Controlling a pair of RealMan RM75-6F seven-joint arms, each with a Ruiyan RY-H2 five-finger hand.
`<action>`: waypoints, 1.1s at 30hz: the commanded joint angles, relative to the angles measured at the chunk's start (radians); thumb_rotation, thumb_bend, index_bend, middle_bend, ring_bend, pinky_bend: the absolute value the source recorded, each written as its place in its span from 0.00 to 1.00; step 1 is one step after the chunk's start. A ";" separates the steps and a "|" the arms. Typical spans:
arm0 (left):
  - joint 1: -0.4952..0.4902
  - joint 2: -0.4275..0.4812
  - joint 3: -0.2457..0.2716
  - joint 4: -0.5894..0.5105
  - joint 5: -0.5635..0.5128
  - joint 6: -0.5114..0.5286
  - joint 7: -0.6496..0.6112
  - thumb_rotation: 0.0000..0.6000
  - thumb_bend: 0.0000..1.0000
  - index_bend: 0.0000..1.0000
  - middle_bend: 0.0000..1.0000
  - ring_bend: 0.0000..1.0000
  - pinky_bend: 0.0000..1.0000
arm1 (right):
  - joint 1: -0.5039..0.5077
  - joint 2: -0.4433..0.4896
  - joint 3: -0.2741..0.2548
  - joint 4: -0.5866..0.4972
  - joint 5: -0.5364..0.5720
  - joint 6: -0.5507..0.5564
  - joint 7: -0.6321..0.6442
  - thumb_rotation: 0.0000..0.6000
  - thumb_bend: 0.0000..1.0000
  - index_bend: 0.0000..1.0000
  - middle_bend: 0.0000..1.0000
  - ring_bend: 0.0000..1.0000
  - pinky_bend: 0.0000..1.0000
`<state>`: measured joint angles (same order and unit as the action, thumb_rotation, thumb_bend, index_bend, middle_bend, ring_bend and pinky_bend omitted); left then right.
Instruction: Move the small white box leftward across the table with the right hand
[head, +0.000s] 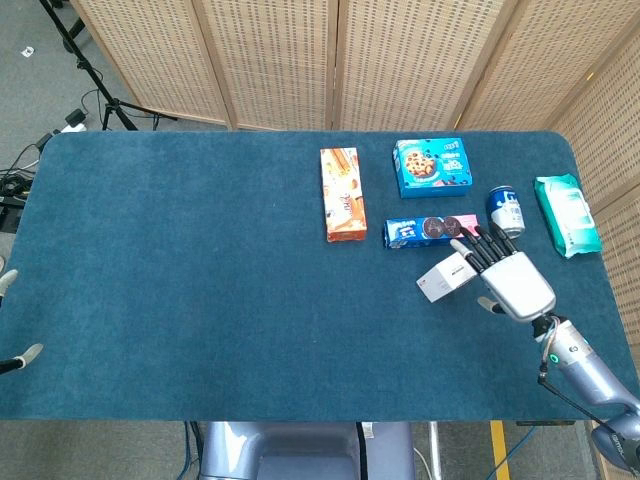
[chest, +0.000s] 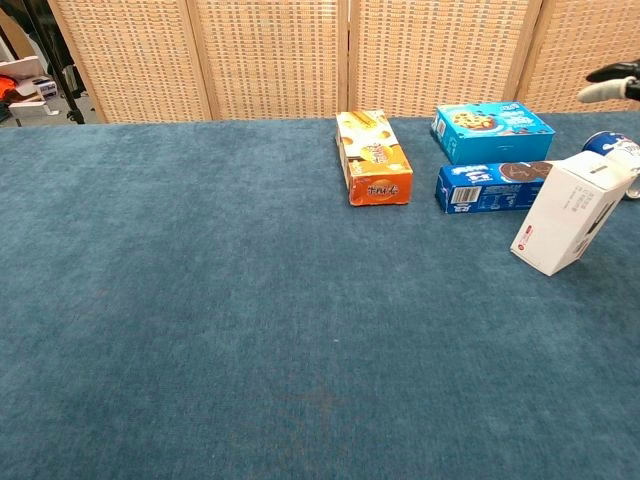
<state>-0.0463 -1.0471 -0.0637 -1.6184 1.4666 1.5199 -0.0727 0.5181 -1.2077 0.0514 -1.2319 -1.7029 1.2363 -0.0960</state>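
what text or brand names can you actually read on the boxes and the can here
No text reads clearly.
Orange box: yellow lettering on its end, too blurred.
Dark blue cookie box: white logo and barcode, illegible.
Small white box: grey print, too small.
Light blue box, can: unreadable.

orange box (chest: 374, 158): printed lettering on the end face, too blurred to read | dark-blue cookie box (chest: 490, 185): white logo on its long side, illegible | small white box (chest: 571, 212): grey fine print and a red round mark near its lower corner, unreadable | nothing legible
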 joint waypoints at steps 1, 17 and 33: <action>-0.001 0.000 -0.001 0.001 -0.002 -0.002 -0.001 1.00 0.00 0.00 0.00 0.00 0.00 | 0.058 0.059 0.023 -0.113 0.003 -0.099 -0.222 1.00 0.10 0.00 0.00 0.00 0.00; -0.006 0.001 -0.004 0.003 -0.014 -0.015 -0.001 1.00 0.00 0.00 0.00 0.00 0.00 | 0.133 0.041 0.040 -0.240 0.138 -0.311 -0.539 1.00 0.17 0.06 0.01 0.00 0.00; -0.009 0.002 -0.006 0.003 -0.023 -0.024 -0.004 1.00 0.00 0.00 0.00 0.00 0.00 | 0.157 -0.088 -0.010 -0.013 0.013 -0.212 -0.427 1.00 0.52 0.42 0.39 0.22 0.25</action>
<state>-0.0557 -1.0447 -0.0698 -1.6151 1.4431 1.4959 -0.0763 0.6732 -1.2858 0.0497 -1.2573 -1.6750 1.0078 -0.5426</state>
